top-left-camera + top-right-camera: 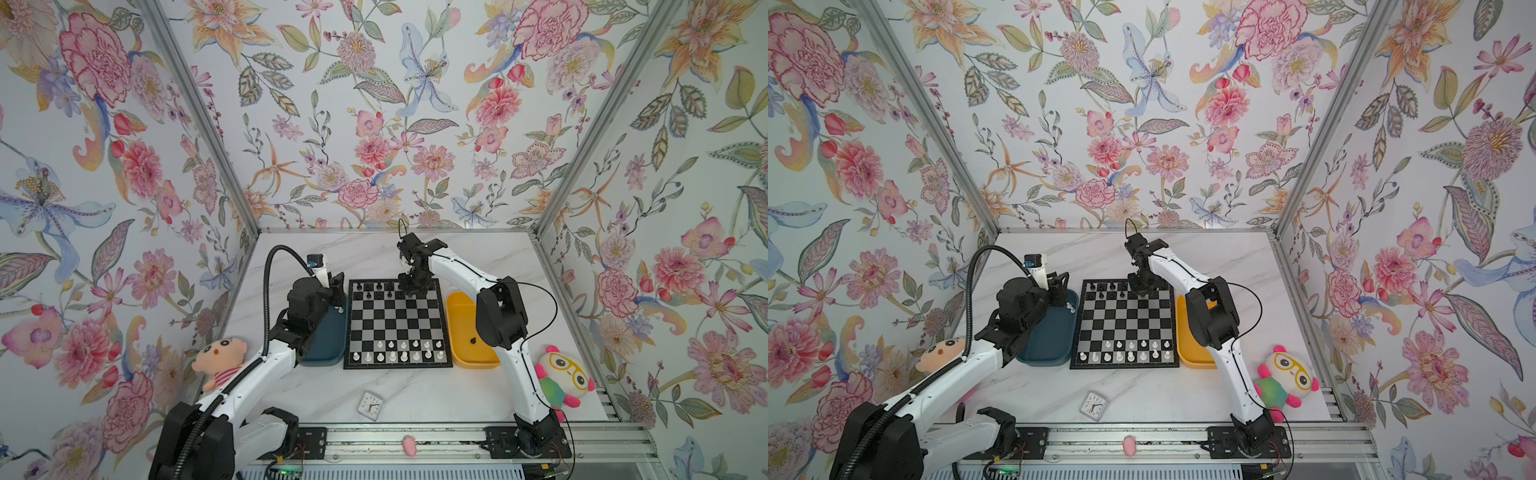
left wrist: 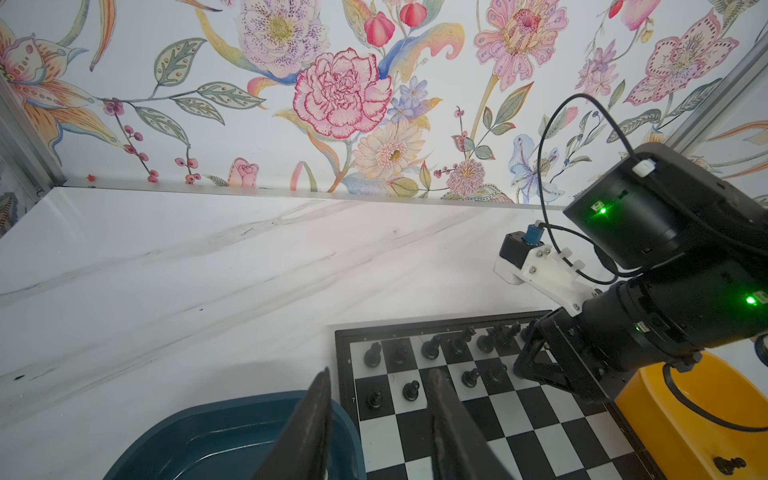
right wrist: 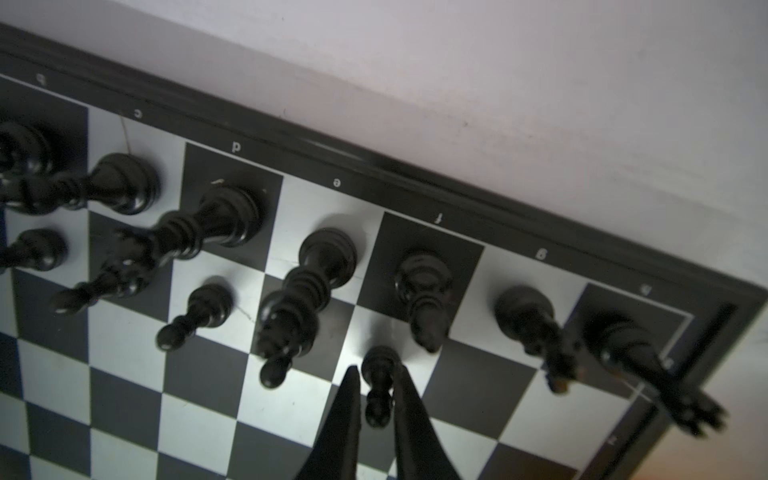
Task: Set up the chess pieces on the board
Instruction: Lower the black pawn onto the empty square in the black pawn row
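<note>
- Right gripper (image 3: 376,369): its fingers (image 3: 345,415) flank a black pawn (image 3: 377,399) standing upright on a light second-row square of the board (image 3: 415,180). You cannot tell whether they clamp it.
- Left gripper (image 2: 380,374): jaws apart and empty above the teal tray (image 2: 208,419).
- Expect the chess pieces (image 1: 392,355) to be light, rigid, smooth plastic that topples easily.
- Take hold at the narrow stem above the base.
- Neighbouring pieces stand close, so keep the jaws narrow.

Robot test cell in a lab setting. Indicators: floral-printed wall panels (image 1: 374,104) held in aluminium framing (image 1: 202,124); left arm (image 1: 257,370) and right arm (image 1: 517,365) bolted to an extrusion rail (image 1: 374,434) at the marble-pattern worktop (image 1: 436,395) edge.
</note>
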`<state>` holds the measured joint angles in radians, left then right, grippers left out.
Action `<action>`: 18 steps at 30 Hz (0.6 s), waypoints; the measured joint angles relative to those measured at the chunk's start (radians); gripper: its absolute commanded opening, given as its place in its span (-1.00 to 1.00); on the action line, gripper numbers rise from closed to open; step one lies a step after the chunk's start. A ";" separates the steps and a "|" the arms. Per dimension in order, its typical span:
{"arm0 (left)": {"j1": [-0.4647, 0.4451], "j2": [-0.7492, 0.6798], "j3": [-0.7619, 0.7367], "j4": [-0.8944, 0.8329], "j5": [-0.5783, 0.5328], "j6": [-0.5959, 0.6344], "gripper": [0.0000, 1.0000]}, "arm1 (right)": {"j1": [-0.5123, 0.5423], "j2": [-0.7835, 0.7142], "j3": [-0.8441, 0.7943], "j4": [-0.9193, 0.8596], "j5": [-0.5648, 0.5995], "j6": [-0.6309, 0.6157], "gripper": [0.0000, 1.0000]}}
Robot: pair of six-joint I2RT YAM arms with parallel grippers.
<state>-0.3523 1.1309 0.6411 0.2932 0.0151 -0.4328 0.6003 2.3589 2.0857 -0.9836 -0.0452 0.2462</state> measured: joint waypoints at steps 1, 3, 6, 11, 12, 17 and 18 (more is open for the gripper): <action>0.000 0.000 0.000 0.000 0.000 0.000 -0.20 | 0.000 0.000 0.000 0.000 0.000 0.000 -0.61; 0.000 0.000 0.000 0.000 0.000 0.000 -0.20 | 0.000 0.000 0.000 0.000 0.000 0.000 -0.60; 0.000 0.000 0.000 0.000 0.000 0.000 -0.20 | 0.000 0.000 0.001 0.000 0.000 0.000 -0.55; 0.000 -0.003 0.000 0.000 0.000 0.000 -0.20 | 0.000 0.000 0.001 0.000 0.000 0.000 -0.52; 0.000 -0.005 0.000 0.000 0.000 0.000 -0.20 | 0.000 0.000 0.001 0.000 0.000 0.000 -0.52; 0.000 -0.010 0.000 0.000 0.000 0.000 -0.20 | 0.001 0.000 0.001 0.000 0.005 0.000 -0.48; 0.000 -0.011 0.000 0.000 0.000 0.000 -0.20 | 0.001 -0.001 0.001 0.000 0.009 0.000 -0.47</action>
<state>-0.3523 1.1198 0.6407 0.2932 0.0151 -0.4328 0.6014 2.3577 2.0869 -0.9840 -0.0364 0.2466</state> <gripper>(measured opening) 0.398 0.255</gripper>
